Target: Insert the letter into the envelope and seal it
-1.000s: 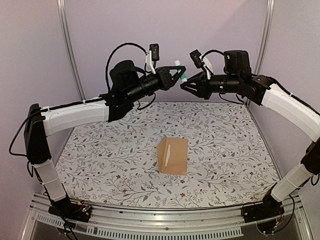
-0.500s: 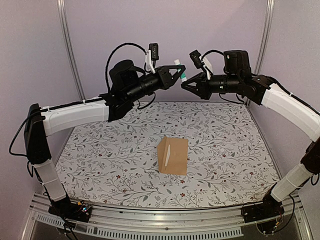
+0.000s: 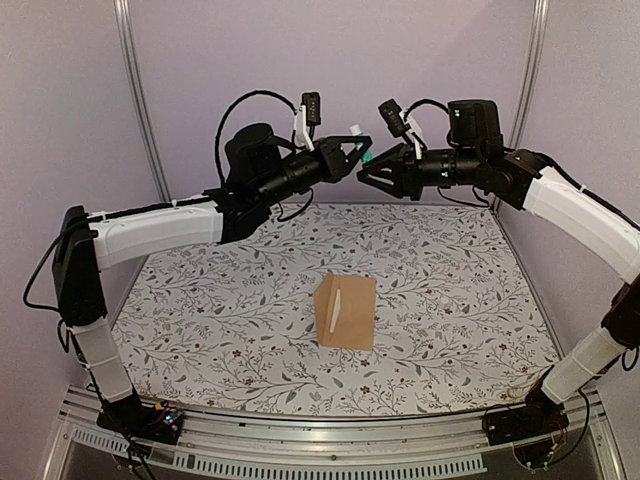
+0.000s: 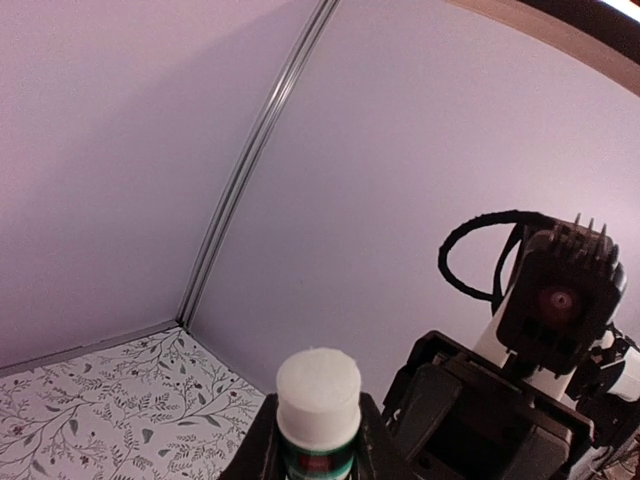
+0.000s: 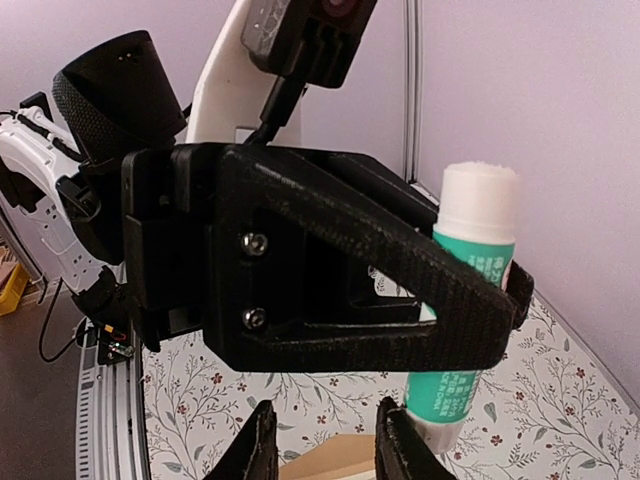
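The tan envelope [image 3: 346, 311] lies flat at the middle of the table, and a corner of it shows in the right wrist view [image 5: 335, 468]. A thin cream strip [image 3: 337, 307] shows on it; I cannot tell if this is the letter, which is otherwise hidden. My left gripper [image 3: 352, 152] is raised high at the back and shut on a green glue stick with a white top [image 3: 358, 138] [image 4: 318, 400] [image 5: 465, 300]. My right gripper [image 3: 368, 177] [image 5: 328, 445] is open and empty, facing the left gripper a short way off, with the stick's lower end beside its right finger.
The table has a floral cloth [image 3: 220, 300]. Purple walls and metal corner posts [image 3: 140, 100] close in the back and the sides. Both arms hang high above the back half of the table.
My left gripper has shifted slightly toward the right gripper with the glue stick. The right gripper has barely moved. The envelope has not moved.
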